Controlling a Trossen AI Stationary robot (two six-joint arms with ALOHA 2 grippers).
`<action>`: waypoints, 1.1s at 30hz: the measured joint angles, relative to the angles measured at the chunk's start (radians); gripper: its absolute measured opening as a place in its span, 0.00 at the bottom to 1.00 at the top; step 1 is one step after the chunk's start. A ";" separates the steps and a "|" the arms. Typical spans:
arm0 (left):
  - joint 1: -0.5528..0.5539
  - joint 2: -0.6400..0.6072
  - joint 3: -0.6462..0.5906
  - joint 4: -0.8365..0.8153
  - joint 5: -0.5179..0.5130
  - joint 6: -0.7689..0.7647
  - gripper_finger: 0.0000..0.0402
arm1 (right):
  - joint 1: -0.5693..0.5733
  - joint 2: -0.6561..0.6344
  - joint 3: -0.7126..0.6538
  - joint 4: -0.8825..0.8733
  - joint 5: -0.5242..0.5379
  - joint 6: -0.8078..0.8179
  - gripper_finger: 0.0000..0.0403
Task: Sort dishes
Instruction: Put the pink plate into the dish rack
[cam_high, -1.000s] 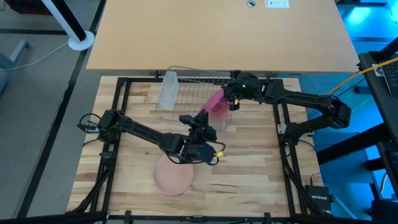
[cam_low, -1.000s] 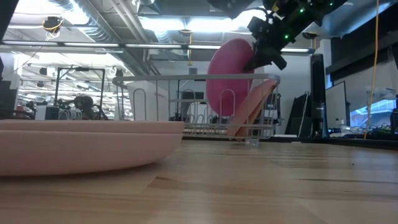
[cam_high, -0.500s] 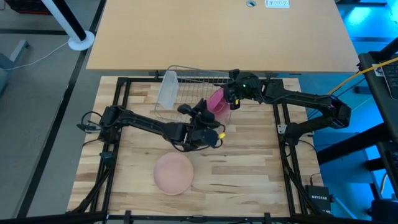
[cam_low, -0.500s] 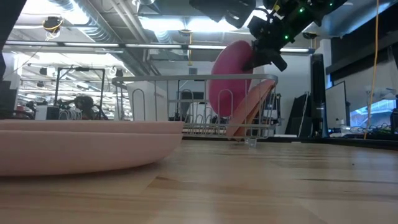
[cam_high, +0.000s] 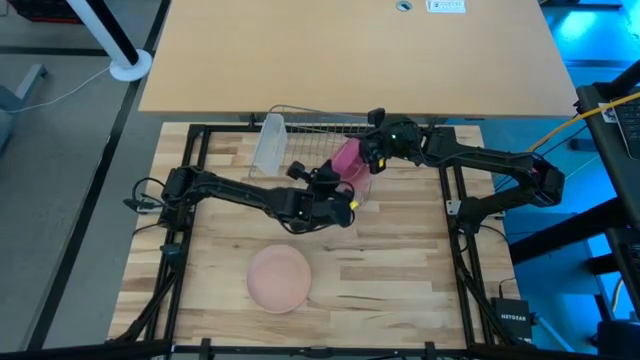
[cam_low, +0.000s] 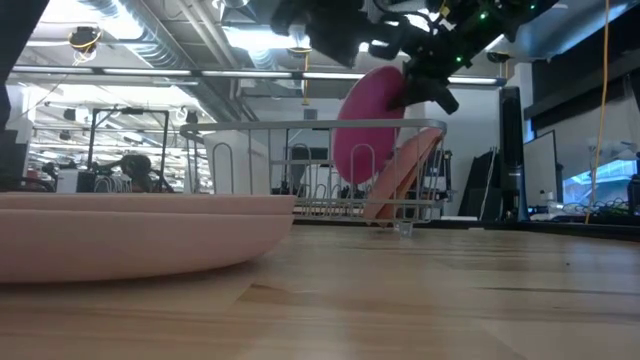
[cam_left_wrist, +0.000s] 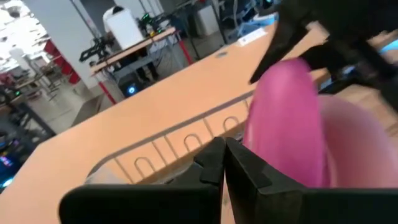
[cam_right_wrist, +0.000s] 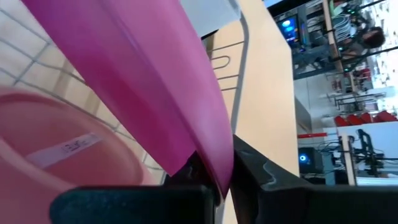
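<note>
My right gripper (cam_high: 368, 152) is over the silver wire rack (cam_high: 305, 125) at the far side, shut on the magenta pink plate (cam_high: 346, 160), which stands on edge partly inside the rack (cam_low: 365, 120). The tan-brown plate (cam_low: 402, 178) leans on edge in the rack beside it. The pale peach-pink plate (cam_high: 278, 278) lies flat on the table near the front (cam_low: 130, 235). My left gripper (cam_high: 305, 173) is shut and empty, raised just in front of the rack, left of the magenta plate (cam_left_wrist: 283, 118). My right gripper pinches the magenta plate's rim (cam_right_wrist: 217, 167) between its two fingers (cam_right_wrist: 258, 174), at the plate's upper right edge (cam_low: 402, 92). The fingers slant down from the right. The plate hangs on edge, tilted, its lower part below the rack's top wire.
A translucent whitish utensil holder stands at the rack's left end. Black frame rails (cam_high: 195, 150) run along the table's sides. A raised wooden board (cam_high: 350, 50) lies beyond the rack. Bare tabletop (cam_high: 400, 270) lies to the right of the peach plate.
My left gripper has gone from beside the peach-pink plate toward the far edge, and now stands by the rack. The peach-pink plate has stayed flat on the table. My right gripper has kept the magenta plate over the rack.
</note>
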 joint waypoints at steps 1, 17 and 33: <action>0.000 0.000 0.000 -0.033 0.000 -0.033 0.01 | 0.000 -0.001 0.000 -0.005 0.000 0.001 0.06; -0.003 0.000 0.000 -0.304 -0.049 -0.384 0.00 | 0.000 -0.002 0.001 -0.045 0.021 -0.007 0.06; 0.042 -0.008 0.000 -0.504 0.126 -0.558 0.00 | 0.000 -0.001 0.001 -0.046 0.024 -0.007 0.06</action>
